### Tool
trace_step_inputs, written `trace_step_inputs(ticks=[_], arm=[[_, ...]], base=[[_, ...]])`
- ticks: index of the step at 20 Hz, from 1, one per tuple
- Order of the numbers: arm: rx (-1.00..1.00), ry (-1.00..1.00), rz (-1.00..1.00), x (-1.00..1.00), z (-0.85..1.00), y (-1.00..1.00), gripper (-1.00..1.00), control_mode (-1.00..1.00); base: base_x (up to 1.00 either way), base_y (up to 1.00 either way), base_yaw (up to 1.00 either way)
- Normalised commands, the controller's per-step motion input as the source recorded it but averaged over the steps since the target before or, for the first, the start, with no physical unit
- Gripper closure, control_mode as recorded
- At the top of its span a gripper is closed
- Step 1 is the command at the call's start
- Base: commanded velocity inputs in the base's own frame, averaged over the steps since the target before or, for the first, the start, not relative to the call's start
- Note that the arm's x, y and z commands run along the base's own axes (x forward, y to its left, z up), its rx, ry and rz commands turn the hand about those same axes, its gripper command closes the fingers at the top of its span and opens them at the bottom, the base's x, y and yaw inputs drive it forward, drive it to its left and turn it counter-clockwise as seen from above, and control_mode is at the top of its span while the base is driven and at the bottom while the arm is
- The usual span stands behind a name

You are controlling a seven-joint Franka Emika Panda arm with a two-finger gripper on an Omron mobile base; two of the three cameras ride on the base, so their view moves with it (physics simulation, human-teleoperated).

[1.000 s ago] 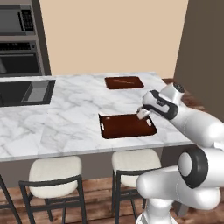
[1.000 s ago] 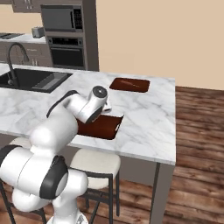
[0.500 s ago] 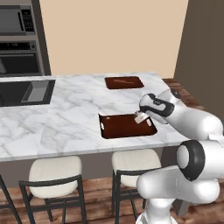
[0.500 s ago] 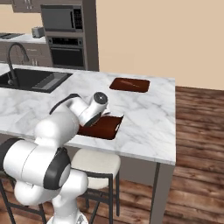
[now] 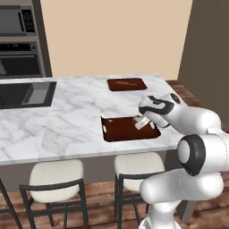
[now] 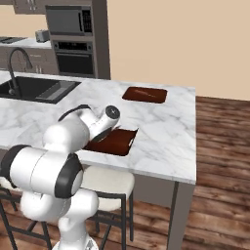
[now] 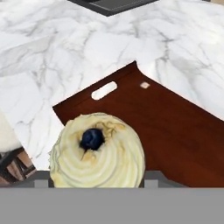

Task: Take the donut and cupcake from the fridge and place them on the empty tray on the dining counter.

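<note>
Gripper (image 5: 140,122) pinching the cupcake (image 7: 97,152), low centre in the hand view, above the dark brown tray (image 7: 175,131). Tray on the marble dining counter (image 5: 67,120), centre-right in the left base view.

My cupcake (image 7: 97,151) wears ridged, matt cream frosting around a glossy dark berry. The tray (image 7: 175,131) under it looks like smooth, dark-stained wood with a faint sheen. The counter (image 5: 67,120) is polished white marble, grey-veined.
</note>
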Motion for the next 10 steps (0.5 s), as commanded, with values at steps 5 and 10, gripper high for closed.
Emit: trace_step_inputs(ticks=[5, 10], arm=[[0.0, 0.04, 0.32, 0.35, 0.02, 0.02, 1.0, -1.0], [0.0, 0.02, 0.3, 0.34, -0.01, 0.06, 1.0, -1.0]], base=[[0.0, 0.0, 0.0], [0.0, 0.0, 0.0]])
